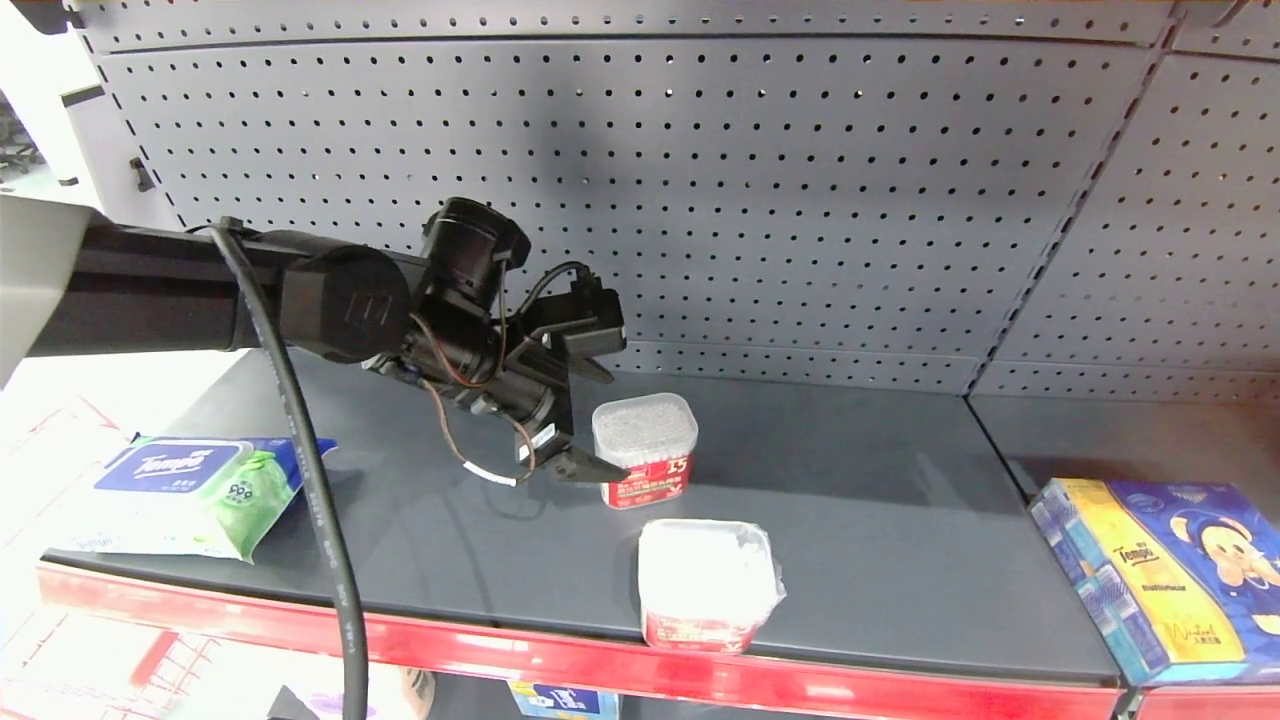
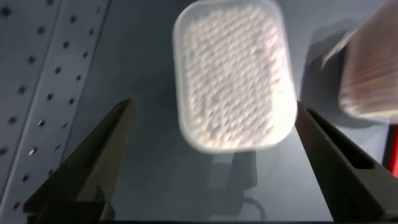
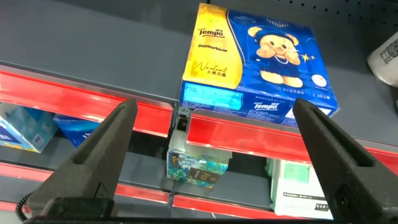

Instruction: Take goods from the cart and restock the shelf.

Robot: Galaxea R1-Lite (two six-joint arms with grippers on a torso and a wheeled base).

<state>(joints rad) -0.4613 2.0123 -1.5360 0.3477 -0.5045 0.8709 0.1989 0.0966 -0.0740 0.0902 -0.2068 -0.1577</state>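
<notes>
A clear tub of cotton swabs (image 1: 645, 448) with a red label stands upright mid-shelf. My left gripper (image 1: 603, 420) is at its left side, open, one finger in front of the tub and one behind. In the left wrist view the tub's top (image 2: 233, 74) lies between the spread fingers (image 2: 93, 168), with a gap on the left side only. A second swab tub (image 1: 705, 585) stands near the shelf's front edge and shows at the side of the left wrist view (image 2: 373, 68). My right gripper (image 3: 214, 106) is open and holds nothing, out in front of the shelf's red edge.
The dark shelf board (image 1: 880, 500) has a red front strip (image 1: 600, 665) and a pegboard back (image 1: 700, 200). A wet-wipes pack (image 1: 190, 495) lies at the left end. A blue and yellow tissue box (image 1: 1170, 575) (image 3: 255, 62) sits on the right. More goods (image 3: 196, 168) fill the lower shelves.
</notes>
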